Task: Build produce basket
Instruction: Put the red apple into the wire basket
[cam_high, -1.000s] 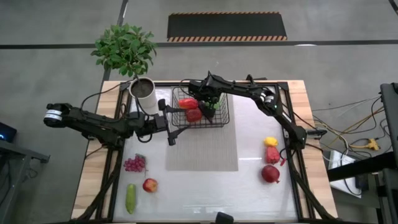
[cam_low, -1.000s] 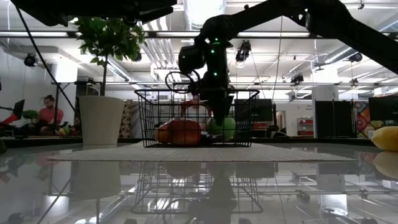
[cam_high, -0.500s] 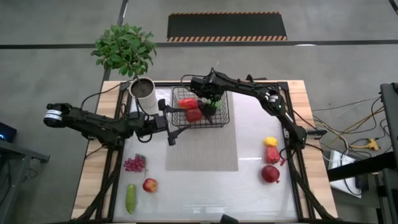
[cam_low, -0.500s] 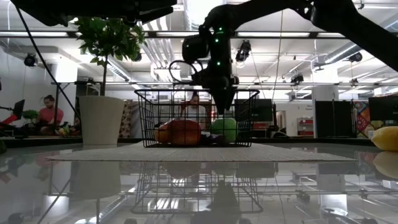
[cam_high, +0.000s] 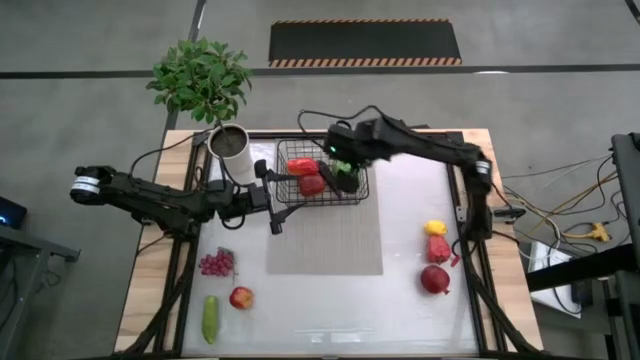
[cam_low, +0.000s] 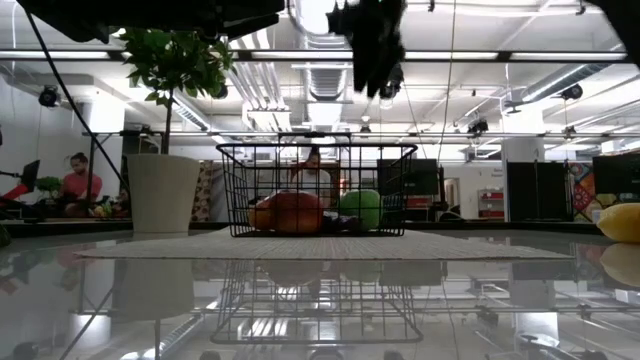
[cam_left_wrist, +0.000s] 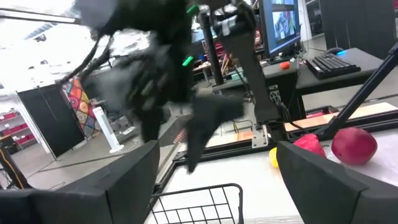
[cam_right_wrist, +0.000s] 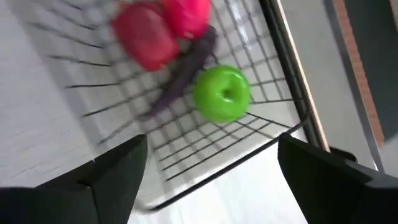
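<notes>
On mat (cam_high: 325, 240) – basket (cam_high: 322, 190), rm behind, person (cam_low: 78, 183)

We count one black wire basket (cam_high: 322, 178) holding four pieces: two red ones, one dark eggplant (cam_right_wrist: 183, 65) and one green apple (cam_right_wrist: 222, 94). On the counter (cam_high: 400, 300) lie six more: one grape bunch (cam_high: 216, 263), one cucumber (cam_high: 210, 318), one red apple (cam_high: 241, 297), one yellow and two red pieces.
</notes>
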